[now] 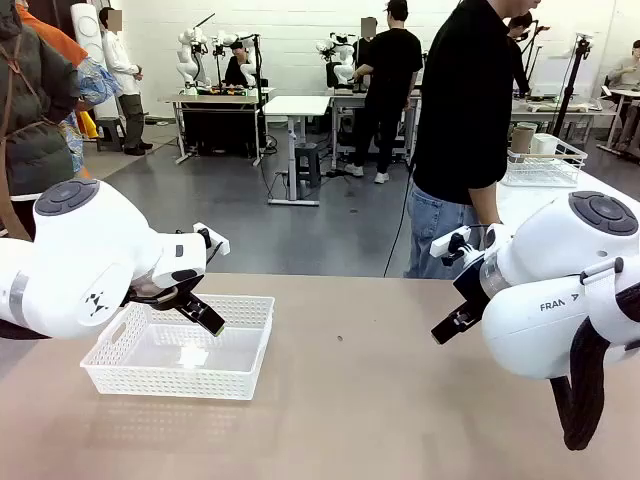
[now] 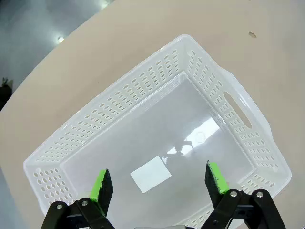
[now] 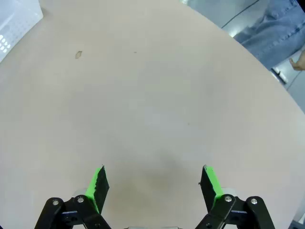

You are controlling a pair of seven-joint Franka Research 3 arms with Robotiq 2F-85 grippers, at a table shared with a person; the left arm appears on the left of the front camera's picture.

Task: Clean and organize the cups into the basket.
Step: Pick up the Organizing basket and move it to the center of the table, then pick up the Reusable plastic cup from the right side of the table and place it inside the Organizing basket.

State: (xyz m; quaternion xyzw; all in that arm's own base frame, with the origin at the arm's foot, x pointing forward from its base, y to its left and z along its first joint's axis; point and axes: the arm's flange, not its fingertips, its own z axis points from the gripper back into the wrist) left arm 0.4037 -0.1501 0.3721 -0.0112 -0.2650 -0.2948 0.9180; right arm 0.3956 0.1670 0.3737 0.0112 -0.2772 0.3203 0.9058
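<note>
The white lattice basket (image 1: 170, 378) sits on the left part of the tan table (image 1: 380, 400), close to its far edge, with nothing in it. The left gripper (image 1: 205, 312) hangs over the basket's middle. In the left wrist view its green-padded fingers (image 2: 101, 183) stand wide apart above the basket's shiny floor, holding nothing. The right gripper (image 1: 450, 325) hovers over bare tabletop toward the right side, also spread wide and empty. A person (image 1: 465, 110) in a black shirt stands at the far edge.
</note>
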